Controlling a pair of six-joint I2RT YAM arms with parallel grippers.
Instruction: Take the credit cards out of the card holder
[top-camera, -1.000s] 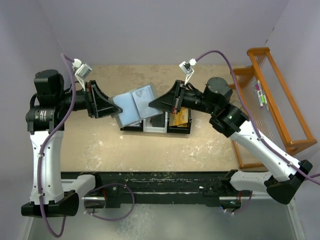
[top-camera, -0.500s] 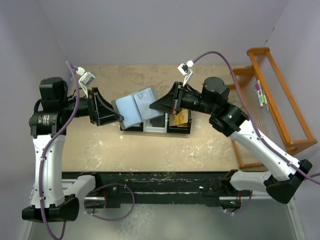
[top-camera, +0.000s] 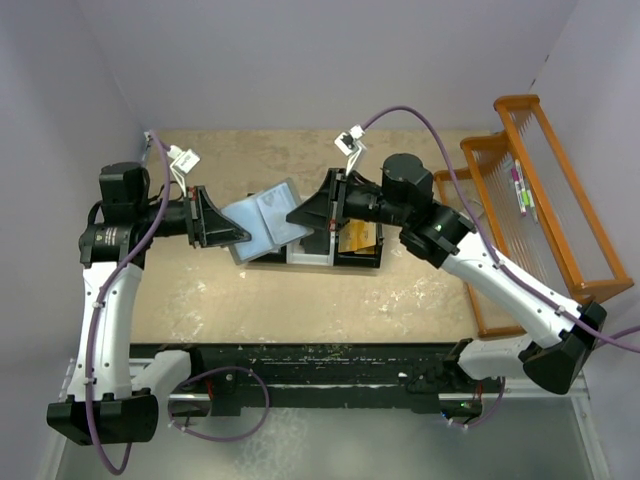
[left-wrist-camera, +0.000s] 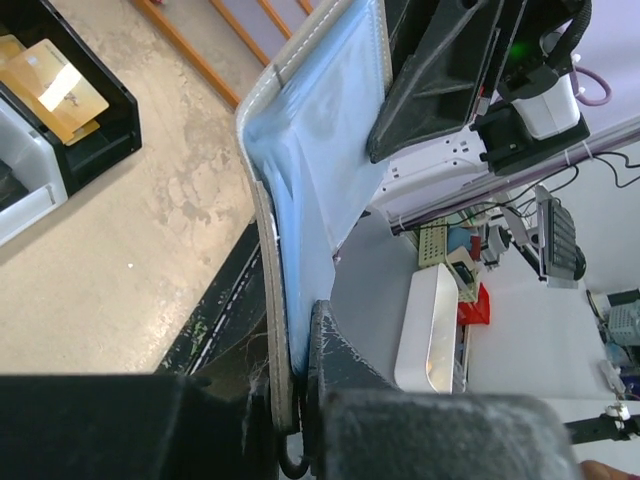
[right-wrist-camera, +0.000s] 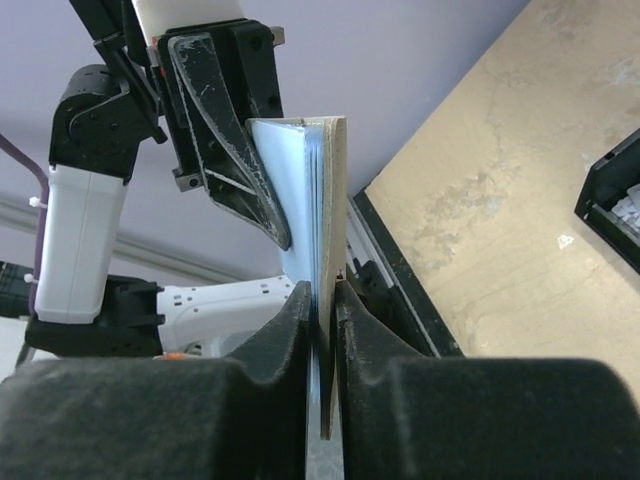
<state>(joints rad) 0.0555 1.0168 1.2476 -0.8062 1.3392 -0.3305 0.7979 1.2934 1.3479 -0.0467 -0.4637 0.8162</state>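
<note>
The left arm (top-camera: 108, 300), white-shelled with black joints and a trailing purple cable, has swung rightward off the side wall since a second ago. The left jaws are clenched on the left edge of the card holder (top-camera: 262, 222); in the wrist view its pale stitched rim runs straight down between the black fingers. The holder has shifted slightly left with the arms and is held in the air, tilted, over the left end of the tray (top-camera: 312, 258). It is a flat, soft-looking rectangle, grey outside with a smooth light-blue lining and a tan edge, its two leaves partly spread. The tray beneath is a low black-walled bin with a white middle compartment, resting on the mottled beige bench (top-camera: 400, 290). Its right compartment holds an orange-gold credit card (top-camera: 362, 236), thin and glossy, lying where it lay before. The right arm (top-camera: 500, 285) has reached further left than earlier, its dark wrist motor now nearer the middle, and the right jaws are just starting to open at the holder's right edge. At the far right the orange slatted rack (top-camera: 560, 220) stands unchanged.
</note>
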